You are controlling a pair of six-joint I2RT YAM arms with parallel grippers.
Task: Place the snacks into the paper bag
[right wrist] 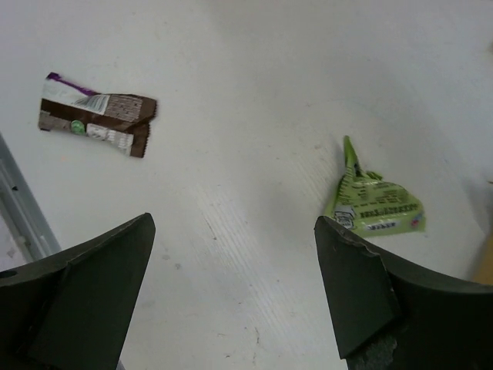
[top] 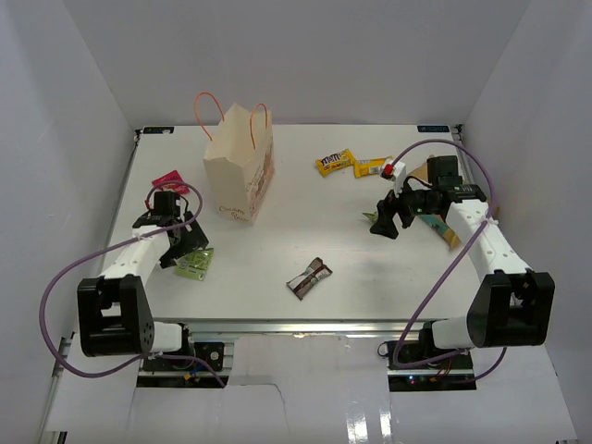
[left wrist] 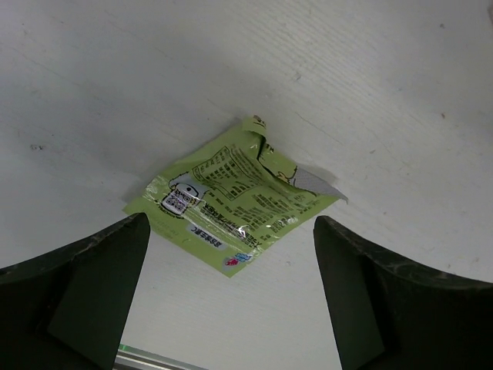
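Observation:
The cream paper bag [top: 239, 176] stands upright at the back left, its orange-pink handles up. My left gripper [top: 181, 248] is open and empty just above a flat green packet [top: 195, 264], which lies between and ahead of its fingers in the left wrist view [left wrist: 231, 202]. My right gripper [top: 388, 220] is open and empty over bare table, with a second green packet [top: 374, 218] [right wrist: 377, 204] beside its right finger [right wrist: 362, 293]. A brown-and-white bar [top: 309, 278] [right wrist: 96, 116] lies at front centre. Two yellow packets [top: 333, 163] [top: 370, 167] lie at the back. A pink-red packet [top: 169, 181] lies left of the bag.
A tan-brown pouch [top: 421, 170] lies partly under the right arm. White walls close the table on three sides. The metal front rail [top: 305, 326] runs along the near edge.

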